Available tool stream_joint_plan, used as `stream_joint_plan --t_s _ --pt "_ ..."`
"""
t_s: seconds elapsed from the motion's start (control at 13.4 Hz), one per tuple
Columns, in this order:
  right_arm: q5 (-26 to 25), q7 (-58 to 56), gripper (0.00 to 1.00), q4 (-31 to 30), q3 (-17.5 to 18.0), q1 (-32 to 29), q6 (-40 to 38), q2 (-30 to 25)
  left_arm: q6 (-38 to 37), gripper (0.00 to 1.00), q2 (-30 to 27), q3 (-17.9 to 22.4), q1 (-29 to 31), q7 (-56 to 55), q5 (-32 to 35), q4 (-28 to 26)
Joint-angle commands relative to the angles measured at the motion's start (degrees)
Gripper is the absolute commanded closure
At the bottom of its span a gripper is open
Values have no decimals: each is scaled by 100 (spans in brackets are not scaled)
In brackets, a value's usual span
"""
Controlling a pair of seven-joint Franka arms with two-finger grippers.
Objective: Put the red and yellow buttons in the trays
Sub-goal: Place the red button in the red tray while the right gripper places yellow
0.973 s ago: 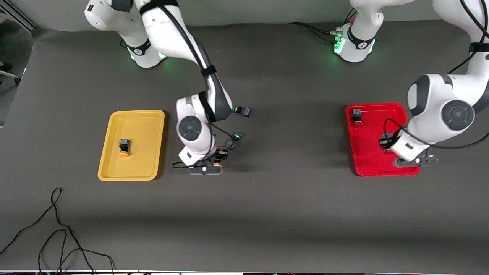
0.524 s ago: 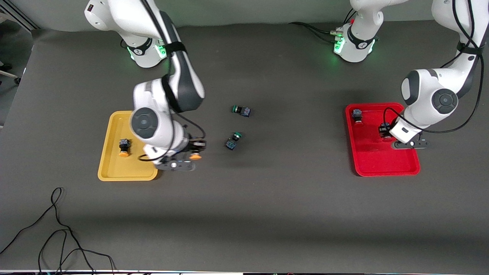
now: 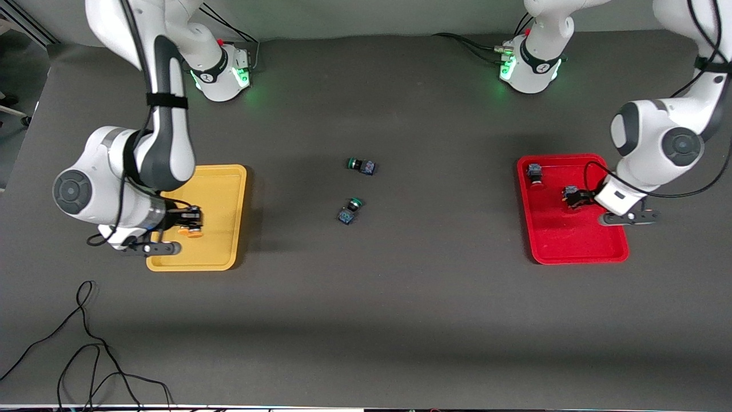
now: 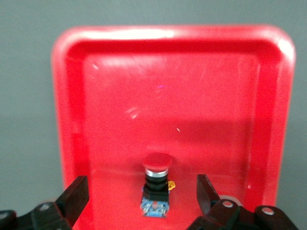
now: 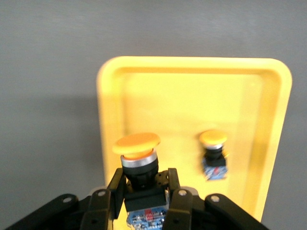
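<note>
We take the yellow tray (image 3: 220, 252) as our landmark. Our right gripper (image 5: 143, 191) hangs over it, jaws clamped on the black body of a yellow button (image 5: 137, 148), cap pointing away from the wrist and long axis running roughly level. In the right wrist view the tray floor lies directly below the held button, and a second yellow button (image 5: 213, 155) already rests on that floor just beside it, apart from the jaws. So we judge the coming move to be a short drop and release, and what matters is keeping our button clear of the resting one.

Well apart from the yellow tray, at the left arm's end of the table, the red tray (image 3: 572, 252) holds two red buttons (image 3: 534, 173). Our left gripper (image 4: 141, 199) hovers over it with jaws spread and empty, one red button (image 4: 157, 184) lying on the floor between them, just released. Two green buttons (image 3: 361, 166) sit on the table between the trays.
</note>
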Motion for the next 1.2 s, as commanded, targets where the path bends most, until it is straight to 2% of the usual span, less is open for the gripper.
stream_joint_plan --t_s 0.0,0.15,0.3,0.37,0.45,0.52,0.67,0.75,0.9,0.97,1.12 --pt "683 -541 73 -723 128 205 855 139 -1887 0 -261 -100 13 149 -4 1397" --pt "1175 -866 73 -733 260 153 892 561 -2778 0 -165 -109 -31 263 -39 2550" --pt "1362 -955 72 -724 269 153 892 817 -3097 0 -147 -109 -215 237 -92 3107" --pt "1362 -938 59 -716 287 153 865 826 -3255 0 -164 -118 -294 185 -162 3300" --pt "1362 -868 13 -681 287 153 839 827 -3509 0 -181 -118 -408 140 -310 3424" --pt "1371 -859 0 -672 287 153 830 783 -3598 0 -269 -109 -461 44 -477 3373" --pt "1362 -780 0 -558 252 153 795 660 -3495 0 -873 -144 -654 -254 -540 2743" --pt "1345 -684 0 -453 226 170 656 573 -3494 0 -1076 -144 -690 -255 -540 2670" --pt "1274 -595 0 -181 -98 275 235 554 -3651 0 -860 -144 -699 -220 -523 3221" --pt "1196 -517 0 47 -230 310 -37 554 -3774 0 -919 -144 -699 -273 -532 3023" --pt "898 -201 0 548 -494 337 -661 537 -3390 0 -1550 -144 -699 -221 -505 2382"
